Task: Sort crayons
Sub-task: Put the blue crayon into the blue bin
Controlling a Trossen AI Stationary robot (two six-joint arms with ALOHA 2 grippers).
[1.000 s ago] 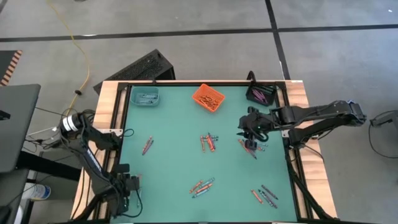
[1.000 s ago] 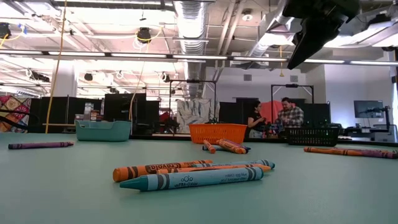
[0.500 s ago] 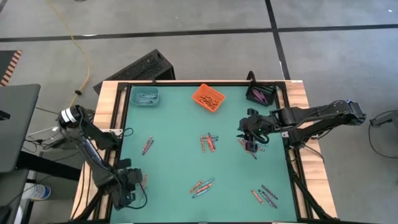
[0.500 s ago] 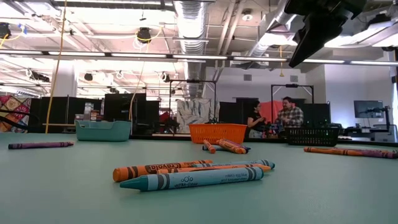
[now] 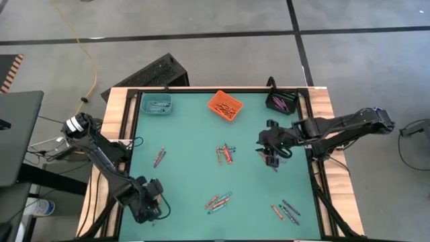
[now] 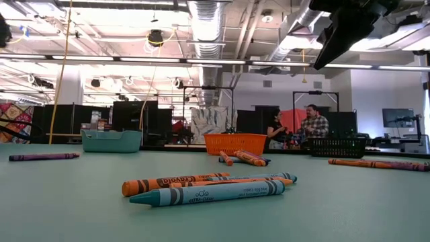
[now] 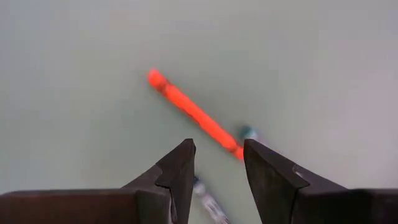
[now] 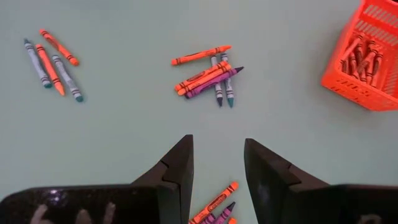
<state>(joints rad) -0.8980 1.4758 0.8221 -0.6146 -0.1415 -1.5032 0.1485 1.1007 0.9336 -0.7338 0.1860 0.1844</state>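
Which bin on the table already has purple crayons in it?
The black bin at the table's far right corner, near the right arm: purple crayons lie inside. The orange bin and teal bin hold none that show.

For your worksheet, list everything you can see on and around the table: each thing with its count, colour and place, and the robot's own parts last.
crayons: many, orange, blue and purple, scattered in clusters on the mat
teal bin: one, far left corner
orange bin: one, far middle
black bin: one, far right corner
table: one, green mat, wooden edge
people: two, in the room behind
left gripper: open, empty, above the near left of the mat
right gripper: open, empty, above crayons at right
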